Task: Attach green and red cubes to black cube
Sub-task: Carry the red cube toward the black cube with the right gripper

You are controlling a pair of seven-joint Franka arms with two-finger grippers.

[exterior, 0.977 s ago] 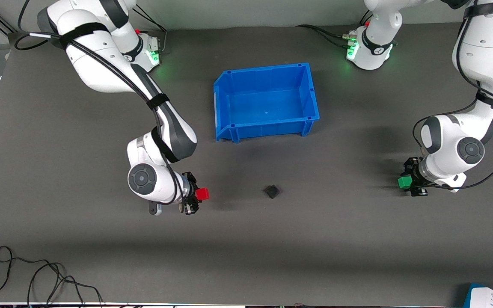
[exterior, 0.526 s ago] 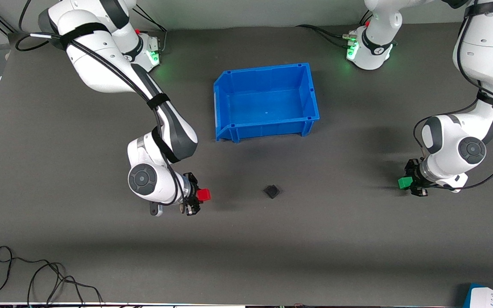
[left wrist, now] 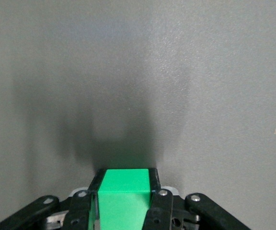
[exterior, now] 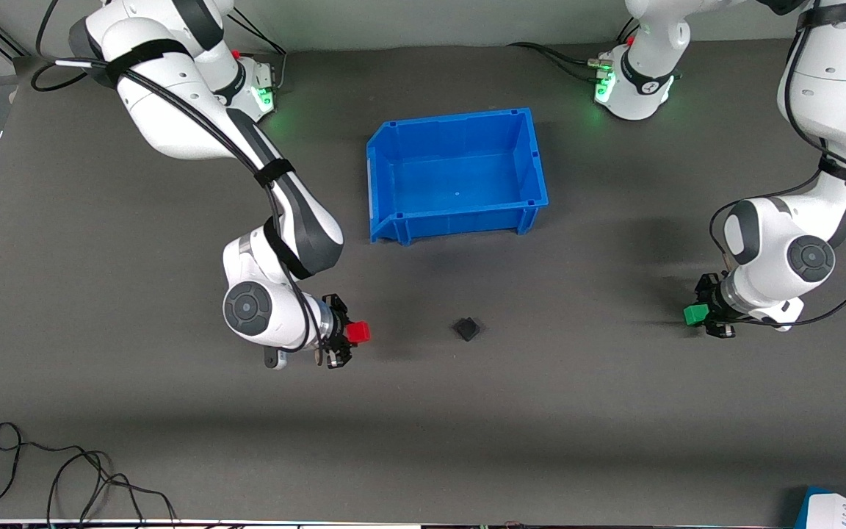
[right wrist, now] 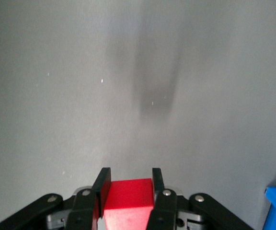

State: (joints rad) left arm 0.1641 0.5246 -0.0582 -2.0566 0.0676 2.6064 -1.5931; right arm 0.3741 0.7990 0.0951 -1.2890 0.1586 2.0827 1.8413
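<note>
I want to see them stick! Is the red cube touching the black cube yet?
Apart. The front view shows bare table between the red cube, held in the right gripper, and the black cube lying on the table.

Table [exterior: 100,242]: dark grey matte top, softly shadowed
Wall [exterior: 430,18]: pale, along the desk's edge by the bases
Cables [exterior: 63,477]: black loops at one near corner

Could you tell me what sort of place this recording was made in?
Probably a robotics lab bench: two robot arms bolted along a dark-matted table, a blue bin between them, loose cables at the table's edge.
</note>
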